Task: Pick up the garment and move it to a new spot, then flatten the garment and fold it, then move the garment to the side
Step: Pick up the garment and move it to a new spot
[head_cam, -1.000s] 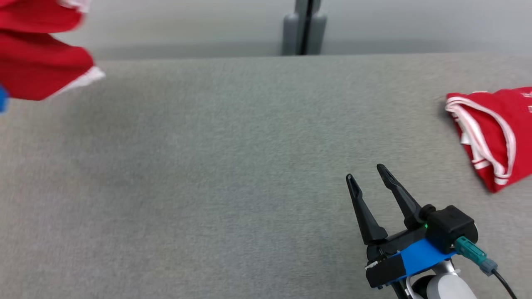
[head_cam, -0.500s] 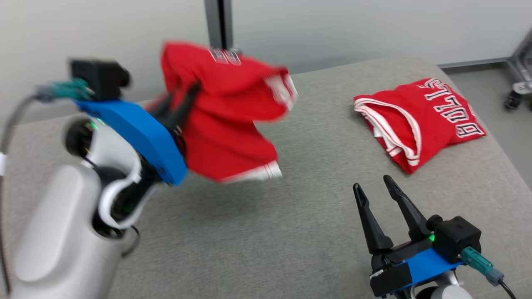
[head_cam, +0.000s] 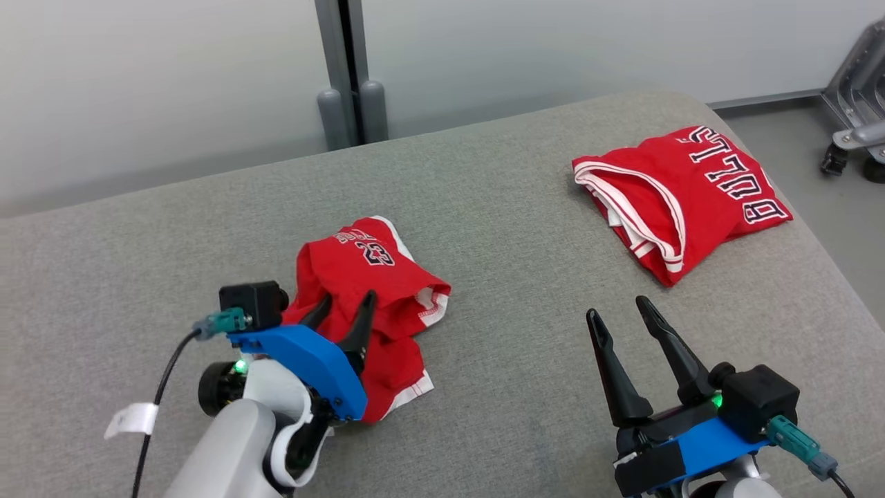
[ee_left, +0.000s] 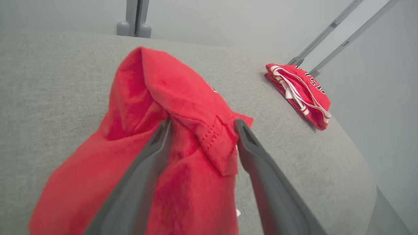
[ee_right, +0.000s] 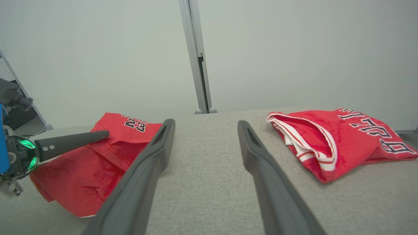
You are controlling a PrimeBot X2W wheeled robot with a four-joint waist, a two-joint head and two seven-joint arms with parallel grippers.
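Note:
The garment [head_cam: 377, 273] is a crumpled red piece with white trim and the number 23, lying in a heap left of centre on the grey padded table [head_cam: 518, 228]. My left gripper [head_cam: 348, 297] stands open right over its near part, one finger on each side of a raised fold of the garment [ee_left: 183, 98], not clamped on it. In the right wrist view the garment [ee_right: 107, 153] lies at the left with a left finger [ee_right: 75, 141] above it. My right gripper [head_cam: 617, 308] is open and empty over bare table at the lower right, also seen as right gripper [ee_right: 205, 122].
A second red jersey [head_cam: 684, 194], folded, lettered BULLS, lies near the table's far right edge; it is also the jersey [ee_left: 300, 91] and jersey [ee_right: 333, 140]. A grey post [head_cam: 346, 104] stands behind the table. A metal frame with a caster [head_cam: 854, 131] stands on the floor at the right.
The head camera has swung. My left gripper held the garment up in the air, then came down; now the garment lies on the table and the left jaws have opened. Right gripper moved but stayed open.

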